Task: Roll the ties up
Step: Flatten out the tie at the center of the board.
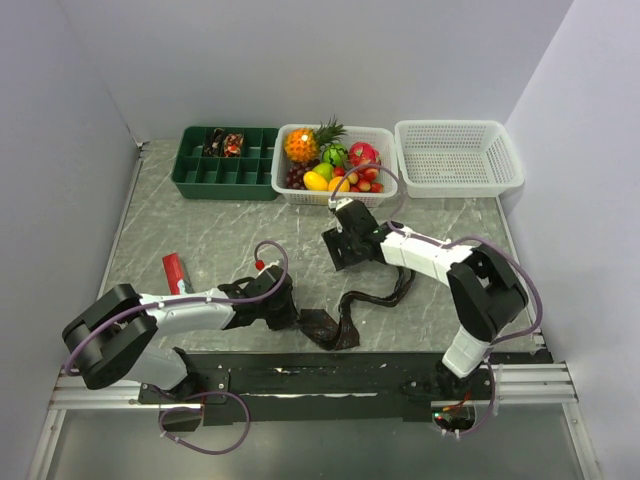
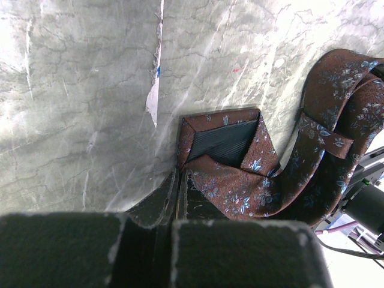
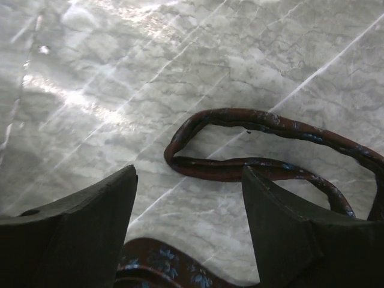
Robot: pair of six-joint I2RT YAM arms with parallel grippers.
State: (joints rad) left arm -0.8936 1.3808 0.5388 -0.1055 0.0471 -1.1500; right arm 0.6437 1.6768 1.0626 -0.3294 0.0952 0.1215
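Observation:
One dark brown tie with a small blue flower print (image 1: 372,297) lies crumpled across the near middle of the table. Its wide end (image 2: 223,144) is folded over and shows the black lining. My left gripper (image 2: 177,180) is shut at that end's corner, with the fabric draped against its right finger (image 2: 201,201). In the top view my left gripper (image 1: 287,306) sits just left of the wide end. My right gripper (image 3: 189,198) hangs open at the tie's narrow looped part (image 3: 240,165). Two dark rolls (image 1: 222,144) sit in the green tray (image 1: 200,180).
A white basket of toy fruit (image 1: 335,165) and an empty white basket (image 1: 458,155) stand at the back. A small red object (image 1: 176,272) lies just behind my left arm. A black strip (image 1: 330,365) runs along the near edge.

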